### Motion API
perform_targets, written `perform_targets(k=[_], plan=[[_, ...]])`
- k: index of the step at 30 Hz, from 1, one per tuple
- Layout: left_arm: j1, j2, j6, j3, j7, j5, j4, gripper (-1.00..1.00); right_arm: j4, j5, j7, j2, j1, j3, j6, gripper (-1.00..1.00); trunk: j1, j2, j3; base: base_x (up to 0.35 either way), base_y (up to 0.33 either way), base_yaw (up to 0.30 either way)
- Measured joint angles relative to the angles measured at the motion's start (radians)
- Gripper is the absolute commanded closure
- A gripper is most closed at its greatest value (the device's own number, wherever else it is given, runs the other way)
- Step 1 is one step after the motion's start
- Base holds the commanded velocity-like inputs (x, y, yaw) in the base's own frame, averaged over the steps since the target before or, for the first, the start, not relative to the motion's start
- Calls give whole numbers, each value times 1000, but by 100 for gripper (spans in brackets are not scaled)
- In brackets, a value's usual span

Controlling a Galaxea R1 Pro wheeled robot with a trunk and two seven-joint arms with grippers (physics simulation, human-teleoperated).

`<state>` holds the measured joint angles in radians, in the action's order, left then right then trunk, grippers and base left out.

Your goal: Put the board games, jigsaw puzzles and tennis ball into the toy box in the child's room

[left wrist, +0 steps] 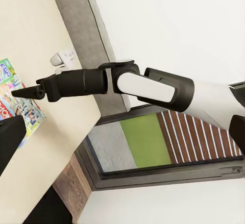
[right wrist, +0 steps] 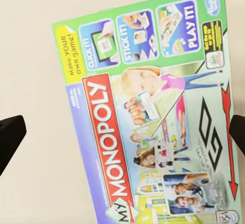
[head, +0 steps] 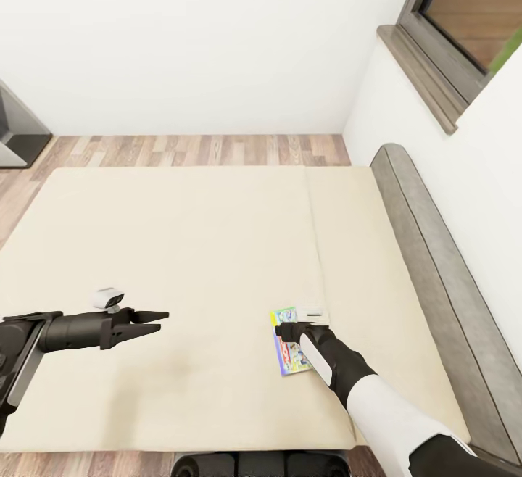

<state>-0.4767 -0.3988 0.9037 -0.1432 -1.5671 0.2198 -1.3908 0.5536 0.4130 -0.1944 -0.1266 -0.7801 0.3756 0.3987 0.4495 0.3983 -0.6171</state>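
On the wide beige bed (head: 181,245), seen from the head camera, a single board game, a My Monopoly box (head: 288,350), lies flat on the mattress near the side with the low grey headboard (head: 435,259). The box has a green edge and busy print, with a red diagonal banner carrying the title. The right arm, white with a black forearm, reaches in from the lower right, and the right pincer (head: 281,330) hangs directly above the box. In the right wrist view the box (right wrist: 153,117) lies between two dark fingertips (right wrist: 10,137) that stand wide apart at either edge of the picture, not touching it.

The left arm stretches across the mattress well apart from the game, and the left pincer (head: 158,322) is parted, its two black fingers forming a narrow fork with nothing between them. A small white camera unit (head: 109,297) sits on top of that arm.

Beyond the bed runs a strip of wood plank floor (head: 196,149) below a plain white wall. A dark-framed window (head: 464,20) is set in the wall above the headboard.
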Motion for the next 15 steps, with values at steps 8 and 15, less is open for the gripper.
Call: perform_targets(k=[8, 15], plan=[[0, 2, 0, 0, 0, 0, 1, -100, 3, 0, -1, 0, 0, 0, -3, -100, 0, 0, -13, 0, 0, 0], [0, 2, 0, 0, 0, 0, 0, -100, 4, 0, -1, 0, 0, 0, -21, -100, 0, 0, -16, 0, 0, 0]])
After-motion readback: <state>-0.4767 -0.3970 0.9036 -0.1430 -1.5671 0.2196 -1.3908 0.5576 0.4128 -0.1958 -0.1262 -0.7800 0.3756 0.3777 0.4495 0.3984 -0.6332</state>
